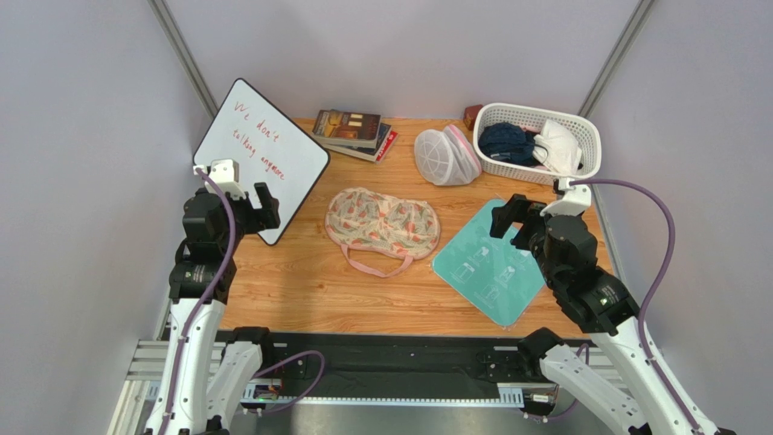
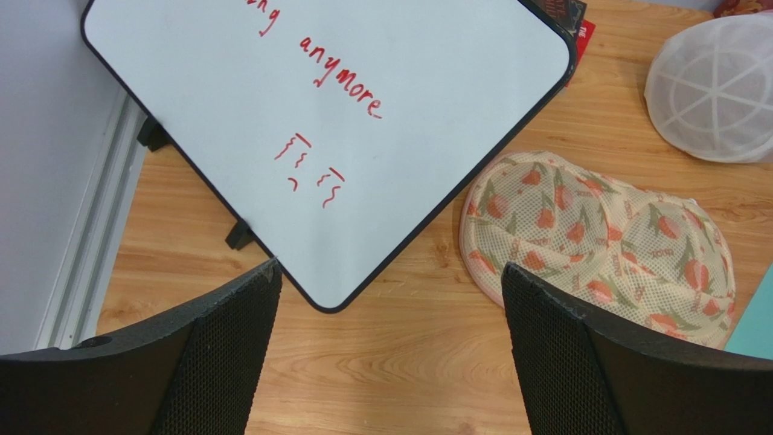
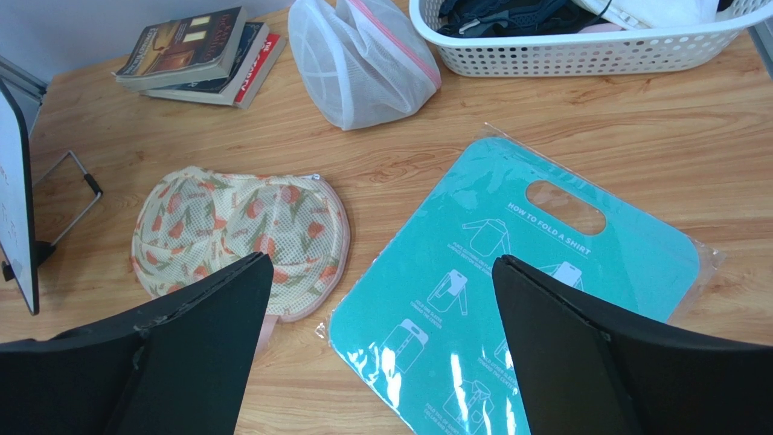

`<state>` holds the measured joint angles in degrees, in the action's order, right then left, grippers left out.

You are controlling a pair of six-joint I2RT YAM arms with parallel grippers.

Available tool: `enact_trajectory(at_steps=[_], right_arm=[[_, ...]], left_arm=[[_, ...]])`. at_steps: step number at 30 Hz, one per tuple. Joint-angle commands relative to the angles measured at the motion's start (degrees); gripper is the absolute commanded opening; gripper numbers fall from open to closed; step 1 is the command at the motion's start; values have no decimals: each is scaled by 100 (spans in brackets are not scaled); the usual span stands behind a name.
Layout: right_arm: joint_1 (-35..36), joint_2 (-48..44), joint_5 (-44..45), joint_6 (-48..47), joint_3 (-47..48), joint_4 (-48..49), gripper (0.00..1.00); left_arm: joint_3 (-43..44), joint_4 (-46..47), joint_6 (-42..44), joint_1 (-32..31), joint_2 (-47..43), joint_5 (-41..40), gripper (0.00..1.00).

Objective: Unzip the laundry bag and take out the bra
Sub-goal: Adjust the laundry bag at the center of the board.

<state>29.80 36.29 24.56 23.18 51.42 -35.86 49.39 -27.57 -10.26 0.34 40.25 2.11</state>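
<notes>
While the left claw (image 2: 388, 276) and right claw (image 3: 381, 265) gape, one laundry bag (image 1: 383, 222) lies flat.

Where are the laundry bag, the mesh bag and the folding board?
laundry bag (image 1: 383, 220), top external view, middle of floral fabric.
mesh bag (image 1: 443, 158), top external view, dome centre.
folding board (image 1: 485, 263), top external view, bare teal middle.

We hold our left gripper (image 2: 390, 274) and right gripper (image 3: 381, 265) raised and tilted downward, each with jaws spread wide.
</notes>
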Motion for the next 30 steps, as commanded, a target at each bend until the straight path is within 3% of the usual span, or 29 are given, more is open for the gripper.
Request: enact_trajectory(at_steps=[1, 5, 8, 15, 20, 26, 30], right_arm=[[-18, -166, 76, 72, 53, -308, 100], [-9, -342, 67, 125, 35, -536, 100], [-9, -386, 76, 99, 26, -642, 100], [-10, -62, -442, 195, -26, -642, 99], [-1, 325, -1784, 573, -614, 130, 95], [175, 1150, -2095, 1013, -1204, 1089, 94], [193, 2063, -2086, 996, -1038, 1405, 94]], left_arm=[[80, 103, -125, -16, 36, -17, 96], [71, 68, -125, -164, 36, 9, 95], [45, 59, 6, -227, 27, 114, 87], [36, 33, 314, -745, -52, -166, 87], [211, -265, 174, -2088, 166, -904, 86], [63, 22, -766, -3987, 938, -1845, 86], [36, 708, -1319, -4428, 2046, -1110, 88]])
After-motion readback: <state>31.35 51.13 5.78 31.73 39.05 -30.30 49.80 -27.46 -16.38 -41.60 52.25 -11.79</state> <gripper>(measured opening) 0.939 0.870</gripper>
